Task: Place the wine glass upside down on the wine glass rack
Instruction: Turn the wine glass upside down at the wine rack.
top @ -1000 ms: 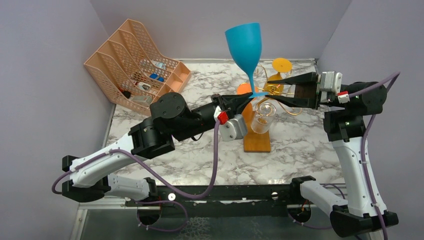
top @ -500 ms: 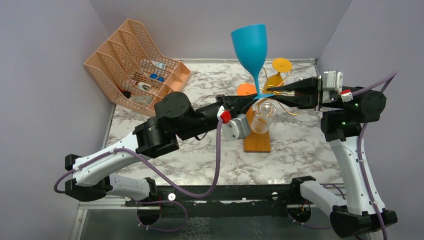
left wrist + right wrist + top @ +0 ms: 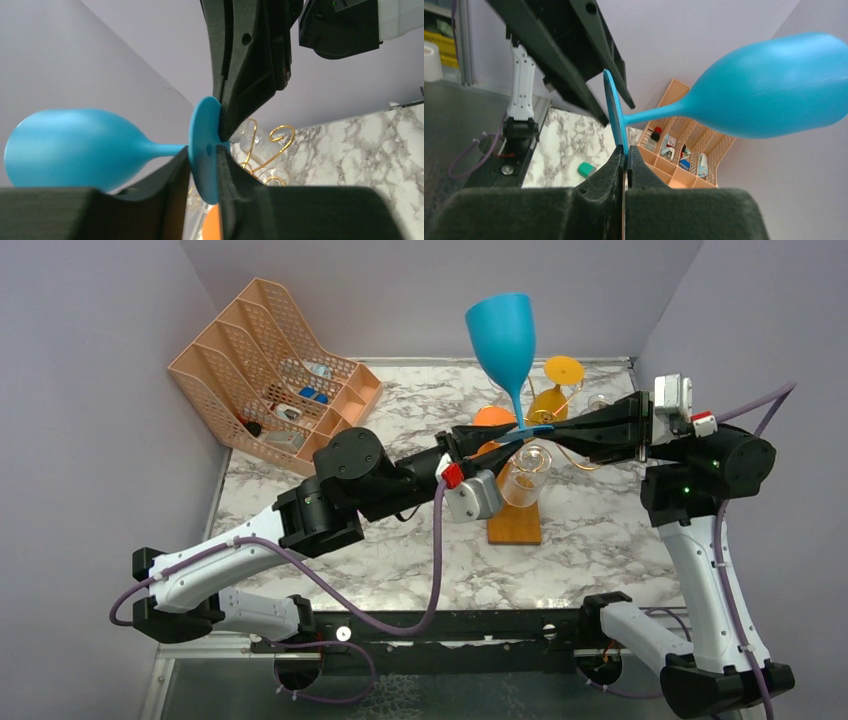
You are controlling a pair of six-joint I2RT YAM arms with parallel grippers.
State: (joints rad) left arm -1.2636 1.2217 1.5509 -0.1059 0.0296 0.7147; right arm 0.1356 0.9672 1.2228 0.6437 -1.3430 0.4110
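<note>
The blue wine glass (image 3: 500, 330) stands upright in the air above the wine glass rack, whose gold wire arms (image 3: 536, 454) rise from an orange-brown wooden base (image 3: 515, 522). My left gripper (image 3: 506, 431) comes from the left and is opening around the glass's round foot. My right gripper (image 3: 546, 429) comes from the right and is shut on the foot's opposite edge. In the left wrist view the foot (image 3: 206, 150) sits between my left gripper's (image 3: 205, 167) fingers. In the right wrist view my right gripper (image 3: 625, 157) pinches the foot's thin edge, with the bowl (image 3: 774, 85) to the right.
Orange glasses (image 3: 563, 371) and a clear glass (image 3: 522, 482) hang on the rack. A peach mesh organiser (image 3: 262, 360) with small items stands at the back left. A small green block (image 3: 585, 170) lies on the marble table (image 3: 600, 540). Purple walls close in on three sides.
My right gripper was open around the glass's foot and has closed on it. The glass and both grippers have shifted slightly.
</note>
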